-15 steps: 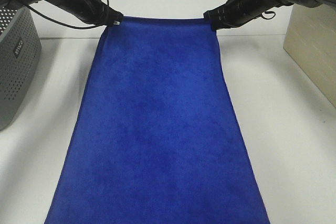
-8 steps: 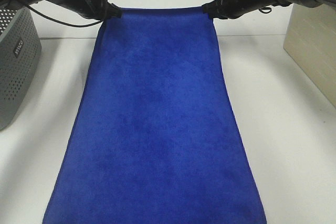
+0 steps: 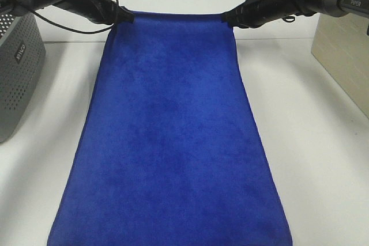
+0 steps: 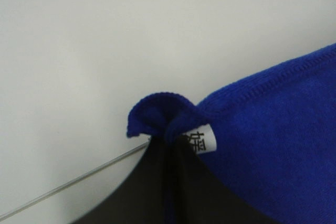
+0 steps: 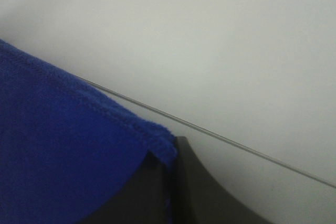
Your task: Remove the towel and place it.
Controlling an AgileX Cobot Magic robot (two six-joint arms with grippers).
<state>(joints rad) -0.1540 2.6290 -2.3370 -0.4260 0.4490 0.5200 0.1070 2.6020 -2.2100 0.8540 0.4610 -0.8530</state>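
The towel (image 3: 173,131), a long deep-blue plush cloth, hangs stretched from its two far corners and slopes down toward the near edge of the white table. My left gripper (image 3: 125,16) is shut on its far left corner, my right gripper (image 3: 228,19) shut on its far right corner. In the left wrist view the pinched corner of the towel (image 4: 157,116) bunches above the dark jaws, with a small white tag (image 4: 202,140) beside them. The right wrist view shows the towel's hemmed corner (image 5: 157,142) clamped between black jaws.
A grey perforated basket (image 3: 17,67) stands at the left edge of the table. A pale beige box (image 3: 346,56) stands at the right. White tabletop (image 3: 311,142) lies bare on both sides of the towel, with a white wall behind.
Both grippers have shifted slightly at the same height and moved the towel's far edge with them. The towel stays taut between them.
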